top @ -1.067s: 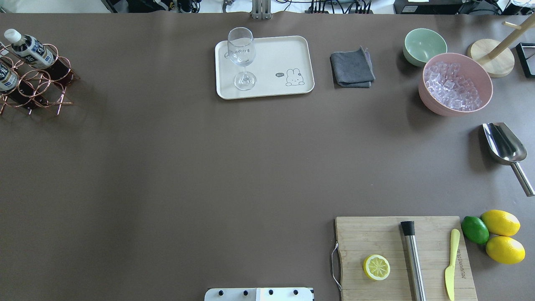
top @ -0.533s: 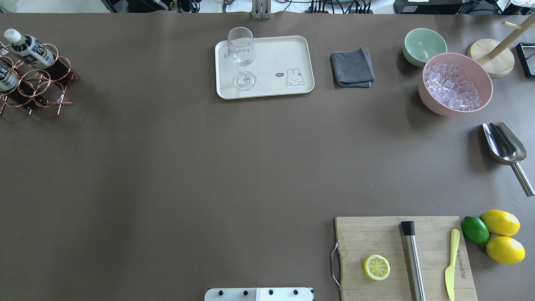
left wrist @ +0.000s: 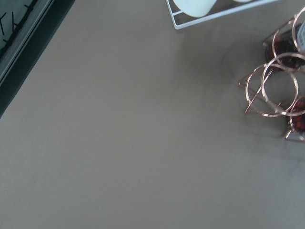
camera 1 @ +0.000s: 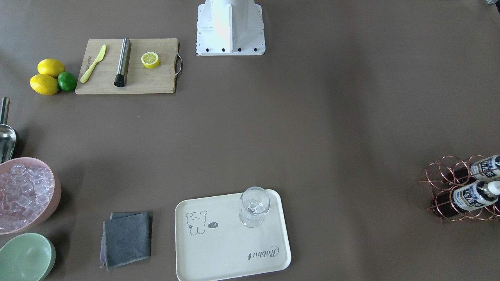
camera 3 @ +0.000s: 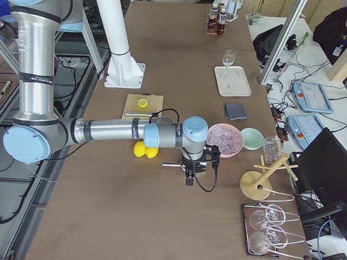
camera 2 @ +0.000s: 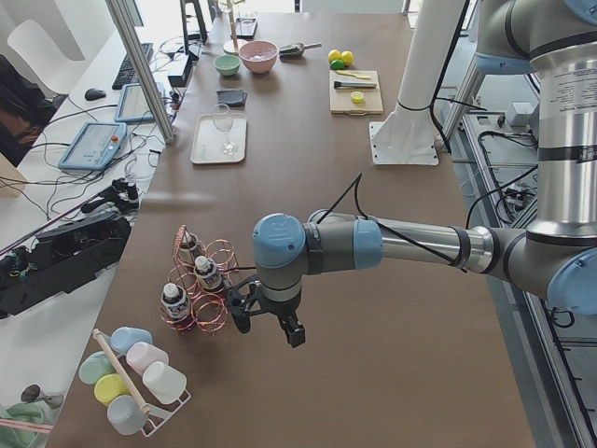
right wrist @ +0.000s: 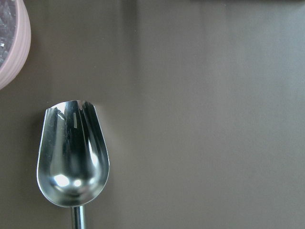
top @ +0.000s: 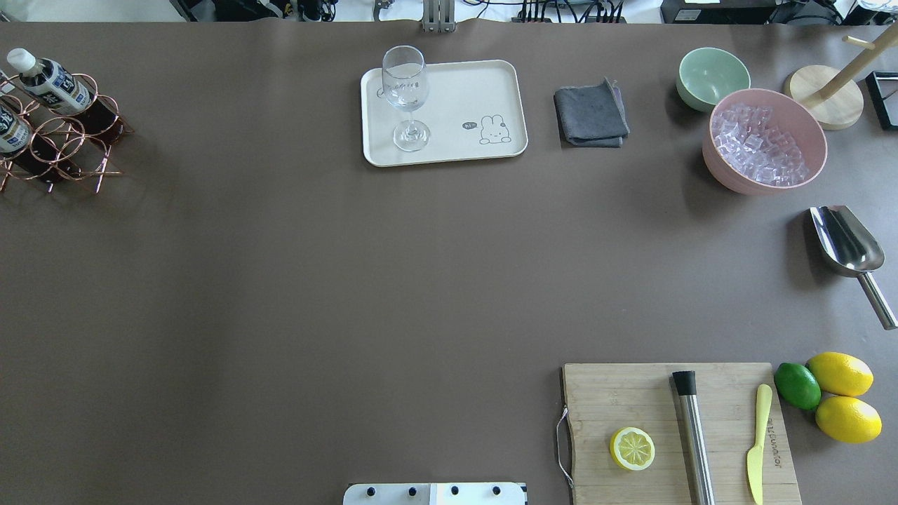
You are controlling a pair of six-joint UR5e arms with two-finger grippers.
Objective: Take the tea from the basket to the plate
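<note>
Standing in basket [camera 2: 216, 313], tea [camera 2: 207, 275] near L fingers [camera 2: 293, 332].

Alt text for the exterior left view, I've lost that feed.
The left gripper hangs close beside the basket, where three teas stand in the rings. In the distance the plate holds only a glass.

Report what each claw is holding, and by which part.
Nothing seems held. All three small clear bottles of dark tea sit in the rose-gold wire basket; the left claw hangs beside it, the right claw near the steel scoop.
</note>
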